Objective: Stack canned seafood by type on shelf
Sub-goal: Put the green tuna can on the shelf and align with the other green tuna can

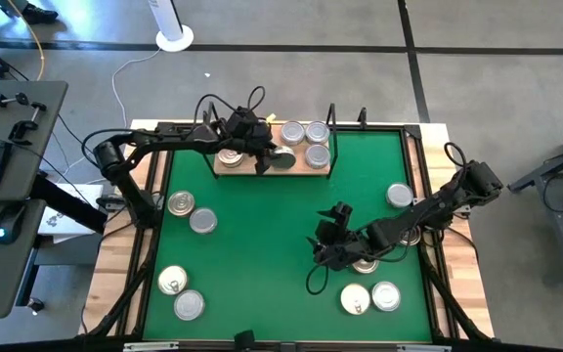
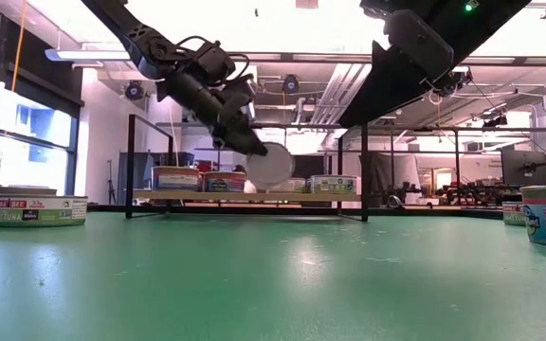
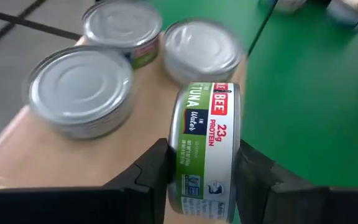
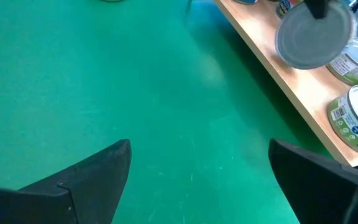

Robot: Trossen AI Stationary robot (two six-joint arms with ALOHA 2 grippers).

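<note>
Over the shelf (image 1: 262, 169), 1 tuna can (image 3: 205, 149) sat on edge, clamped between the left gripper's (image 1: 265, 158) fingers (image 3: 148, 171), with 3 silver-lidded cans near it on the board. Farther out, the right gripper (image 1: 323, 242) hung over the green mat (image 1: 272, 244), fingers (image 4: 98, 165) wide apart.

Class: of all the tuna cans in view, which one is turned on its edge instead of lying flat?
The can gripped by the left gripper above the shelf; the others lie flat.
</note>
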